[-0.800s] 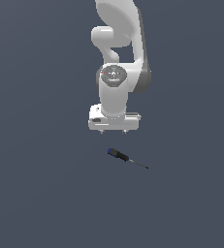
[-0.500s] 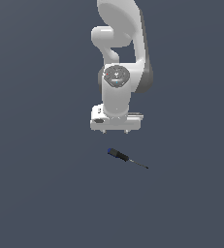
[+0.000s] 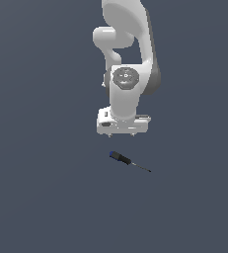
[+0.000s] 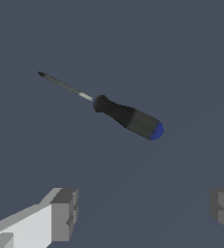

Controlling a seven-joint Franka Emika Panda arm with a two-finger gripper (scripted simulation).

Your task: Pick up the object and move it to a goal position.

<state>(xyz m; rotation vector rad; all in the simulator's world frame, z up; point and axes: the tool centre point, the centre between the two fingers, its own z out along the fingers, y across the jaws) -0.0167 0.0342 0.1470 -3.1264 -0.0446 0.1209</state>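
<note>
Exterior view: you are looking at one Panda arm with one gripper (image 3: 122,132) hanging above the dark floor, and one screwdriver (image 3: 129,161) lying flat just below it, apart from it. The blue end cap is pointing toward the exterior view's left, the thin shaft toward the exterior view's right. No goal marker is showing. From this angle you cannot tell how wide the claw is spread; only the short finger stubs are showing under the hand.

Risk here: the tool is lying slantwise and slightly off from under the hand's middle. If you are descending without lining up over the handle, the fingers are likely closing on the thin shaft, or one finger is landing on the tool and kicking it sideways.

Wrist view: you are seeing one screwdriver (image 4: 118,112) and two fingertips (image 4: 61,213), one at each side of the picture's lower part. The claw is released and spread wide, grasping nothing; the tool is lying clear of both pads, not between them.

Risk here: the handle is round and slim, so it is probably rolling under an off-centre pinch. A grasp near the blue cap is also likely letting the tool tilt once lifted.
</note>
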